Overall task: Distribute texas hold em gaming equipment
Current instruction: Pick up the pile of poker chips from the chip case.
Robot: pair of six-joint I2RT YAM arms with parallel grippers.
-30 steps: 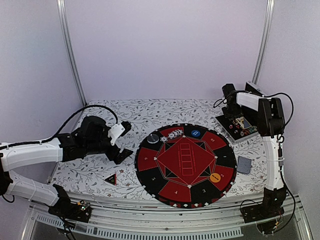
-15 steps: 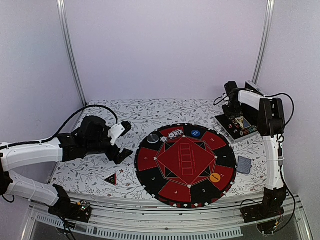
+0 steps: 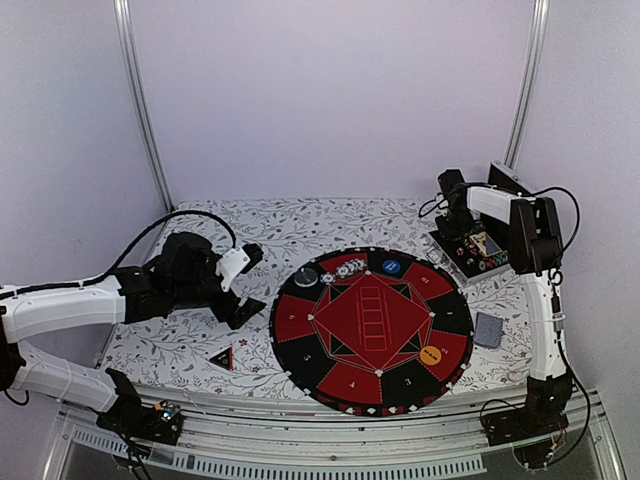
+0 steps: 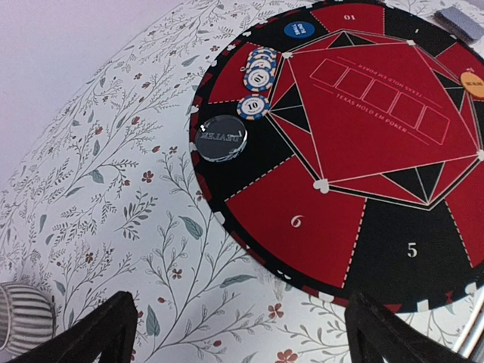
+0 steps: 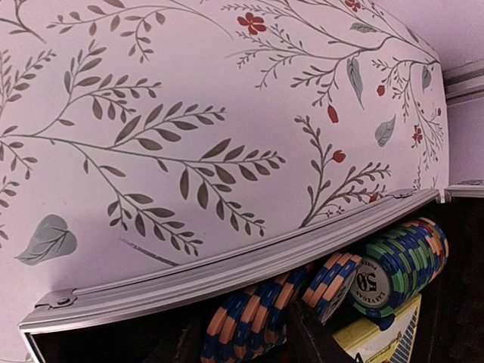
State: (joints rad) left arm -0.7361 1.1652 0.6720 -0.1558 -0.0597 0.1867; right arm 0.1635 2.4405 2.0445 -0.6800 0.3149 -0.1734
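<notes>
Orange-and-blue poker chips (image 5: 249, 318) stand on edge in rows beside a green-and-blue row (image 5: 397, 265), inside the metal-rimmed case (image 5: 227, 268) at the bench's far right corner. They look hard, smooth and light, apt to slip sideways, so pinching a few across their flat faces seems safest. The right hand (image 3: 460, 222) sits over them, partly closed; whether it grips any is unclear. The left hand (image 4: 242, 336) hangs wide open and empty near the left edge.

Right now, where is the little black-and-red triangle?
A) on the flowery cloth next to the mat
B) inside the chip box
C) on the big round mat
A: the triangle lies on the flowery cloth, left of the round mat and not touching it.
</notes>
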